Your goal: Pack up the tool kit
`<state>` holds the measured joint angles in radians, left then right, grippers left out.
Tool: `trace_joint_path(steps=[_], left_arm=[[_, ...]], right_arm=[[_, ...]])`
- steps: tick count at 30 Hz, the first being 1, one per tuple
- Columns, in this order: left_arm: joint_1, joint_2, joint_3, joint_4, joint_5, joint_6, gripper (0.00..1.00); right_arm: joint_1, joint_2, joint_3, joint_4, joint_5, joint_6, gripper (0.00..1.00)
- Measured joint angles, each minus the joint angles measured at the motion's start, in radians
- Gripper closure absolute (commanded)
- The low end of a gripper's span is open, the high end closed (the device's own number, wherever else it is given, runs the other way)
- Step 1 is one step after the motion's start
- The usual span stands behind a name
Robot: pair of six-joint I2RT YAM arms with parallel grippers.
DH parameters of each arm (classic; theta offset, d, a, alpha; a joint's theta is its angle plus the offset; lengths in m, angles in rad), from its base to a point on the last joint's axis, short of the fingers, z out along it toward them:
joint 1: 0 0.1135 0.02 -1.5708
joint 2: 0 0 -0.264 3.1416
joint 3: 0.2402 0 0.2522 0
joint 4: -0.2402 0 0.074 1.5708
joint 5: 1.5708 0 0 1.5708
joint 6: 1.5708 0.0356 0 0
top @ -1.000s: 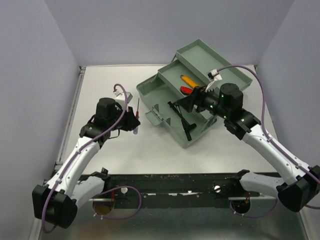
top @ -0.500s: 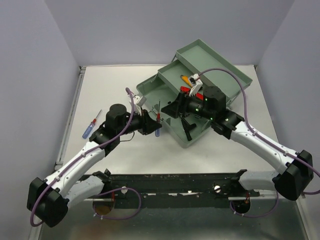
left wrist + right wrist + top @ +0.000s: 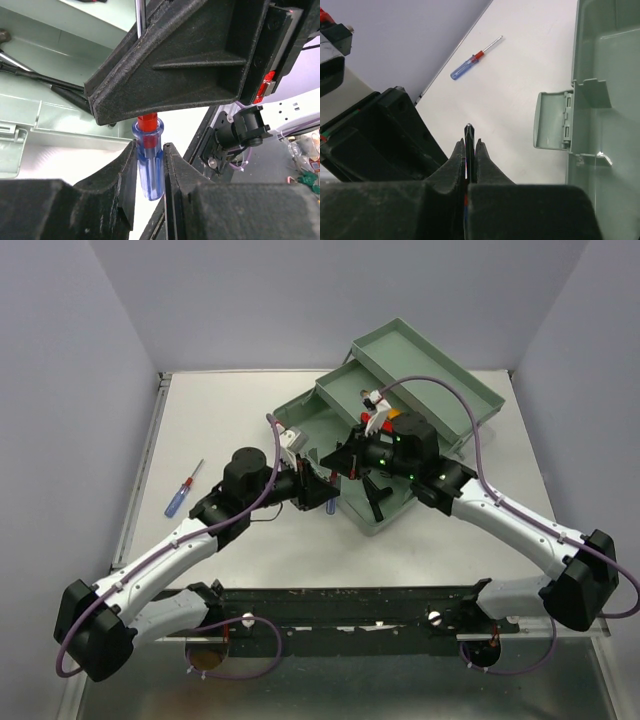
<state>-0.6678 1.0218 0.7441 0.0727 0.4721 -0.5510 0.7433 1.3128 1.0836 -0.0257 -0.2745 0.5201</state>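
Tool kit (image 3: 425, 360): big sage-green box, lid open to rear, stepped trays, black tools inside; sits ctr-right on counter (image 3: 210, 410), far half. L jaws clamped on blue screwdriver (image 3: 148, 172) at handle, R jaws pinched on its shaft, just off kit's near-left corner. 2nd screwdriver (image 3: 184, 490) near counter's L edge; open counter btwn it & kit.

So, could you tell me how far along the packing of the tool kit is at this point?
Partly done. The tool kit stands open with black tools inside. In hand: a blue-handled screwdriver, its handle in the left gripper and its shaft pinched by the right gripper, beside the box. Left: stow it, then fetch the second screwdriver lying on the table.
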Motion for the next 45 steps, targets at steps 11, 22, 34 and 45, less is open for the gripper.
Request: trace_joint_path(steps=[11,22,34,45], left_arm=[[0.010,-0.025,0.170,-0.264,-0.150,0.174,0.01],[0.408,-0.010,0.233,-0.541,-0.443,0.322,0.01],[0.442,0.042,0.223,-0.650,-0.594,0.433,0.01],[0.443,0.068,0.223,-0.677,-0.621,0.458,0.01]], right_arm=[[-0.005,-0.019,0.214,-0.270,0.323,-0.366,0.99],[-0.299,0.135,0.742,-0.528,0.607,-0.923,0.99],[-0.411,0.596,1.063,-0.811,0.520,-1.170,0.98],[-0.457,0.652,1.073,-0.860,0.478,-1.141,0.39]])
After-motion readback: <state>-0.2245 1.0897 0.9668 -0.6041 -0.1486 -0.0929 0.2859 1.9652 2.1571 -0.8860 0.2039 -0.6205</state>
